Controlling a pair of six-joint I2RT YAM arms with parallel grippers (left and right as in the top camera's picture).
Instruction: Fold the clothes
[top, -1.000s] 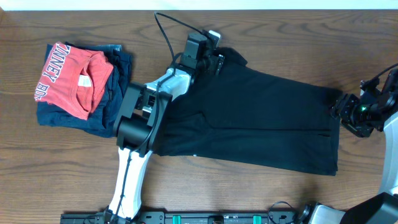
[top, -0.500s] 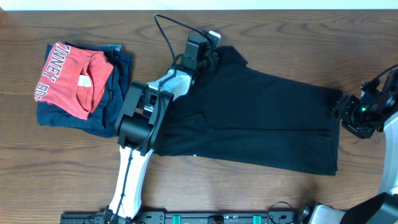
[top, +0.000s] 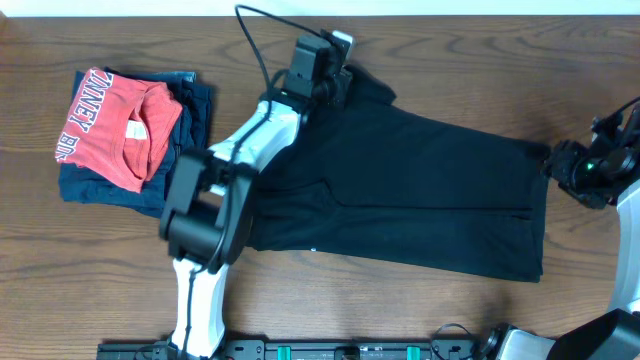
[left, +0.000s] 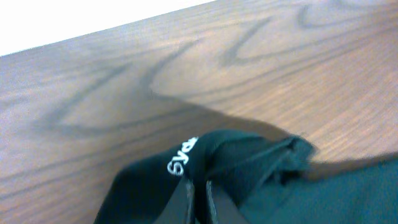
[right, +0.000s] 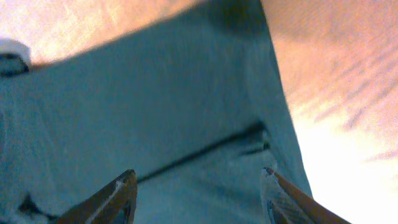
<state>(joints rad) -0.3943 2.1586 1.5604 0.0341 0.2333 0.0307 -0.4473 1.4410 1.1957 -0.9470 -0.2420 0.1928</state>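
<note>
1. Wooden table (top: 400, 310) holds the black shirt (top: 420, 190), spread flat. Its long way runs left to right, with the right end a little nearer the robot.
2. The left gripper (top: 338, 88) is at the shirt's far left corner. It is pinched tight on a bunched bit of cloth by the white letters (left: 180, 158).
3. The right gripper (top: 556, 168) is right by the far right corner, spread wide and holding nothing.
4. Each arm is nearest its own end, so the fold will likely go along that long line.
5. The red shirt (top: 115, 120) lies well apart, to the left.
</note>
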